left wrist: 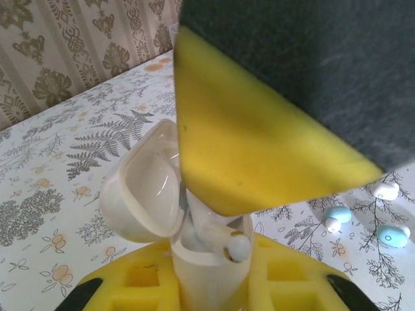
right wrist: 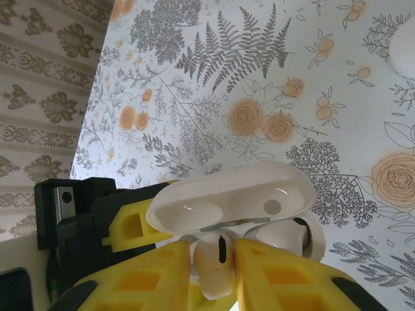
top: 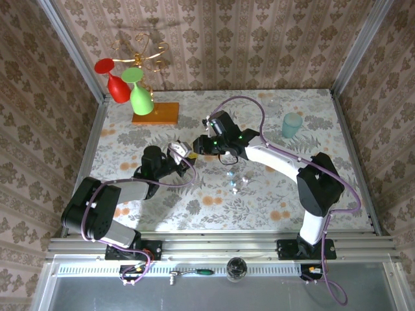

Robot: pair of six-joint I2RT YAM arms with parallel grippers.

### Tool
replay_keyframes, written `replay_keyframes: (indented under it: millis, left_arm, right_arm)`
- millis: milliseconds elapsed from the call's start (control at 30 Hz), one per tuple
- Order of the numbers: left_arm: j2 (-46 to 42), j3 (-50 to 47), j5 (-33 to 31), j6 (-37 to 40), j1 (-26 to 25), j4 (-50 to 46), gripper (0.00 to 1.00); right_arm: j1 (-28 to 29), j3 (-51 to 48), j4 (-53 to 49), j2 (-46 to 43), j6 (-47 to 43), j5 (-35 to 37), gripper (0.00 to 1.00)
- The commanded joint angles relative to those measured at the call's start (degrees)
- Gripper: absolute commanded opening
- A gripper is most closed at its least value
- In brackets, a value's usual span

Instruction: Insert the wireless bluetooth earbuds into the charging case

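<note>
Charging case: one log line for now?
left gripper shut on charging case | lid open | right gripper closing on earbud, at case opening

Both arms reach inward over the desk [top: 311, 194], their claws meeting tip to tip near its middle. The left arm [top: 123, 193] lies low and bent, and the left claw [top: 179, 151] is clamped tight on the open charging case [left wrist: 139, 194]. The right arm [top: 279, 157] folds at the elbow and stretches leftward. The right claw [right wrist: 217, 275] is closing on an earbud [right wrist: 211, 256] between yellow fingers [right wrist: 285, 278], just over the case.
</note>
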Motion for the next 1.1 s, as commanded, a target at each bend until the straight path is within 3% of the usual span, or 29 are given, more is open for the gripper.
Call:
replay_keyframes:
  millis: [0, 633, 900, 1067]
  left_arm:
    - [-1.89, 1.14, 3.89, -0.53, -0.35, 3.72, 0.00]
    - [-0.36, 1.87, 5.48, -3.24, 0.34, 0.68, 0.00]
    - [0.44, 0.86, 3.52, -5.76, 3.60, 2.80, 0.00]
    - [-1.70, -1.01, 1.78, -8.16, 6.96, 5.11, 0.00]
  right_arm:
    - [0.29, 1.56, -3.18, 1.39, -1.32, -0.71, 0.23]
    - [-0.37, -5.68, 5.60, -7.66, -4.05, 8.08, 0.19]
    - [-2.56, -13.42, 4.66, -13.65, -4.18, 11.02, 0.19]
    - [-2.38, -19.08, 1.89, -12.86, -5.64, 9.53, 0.20]
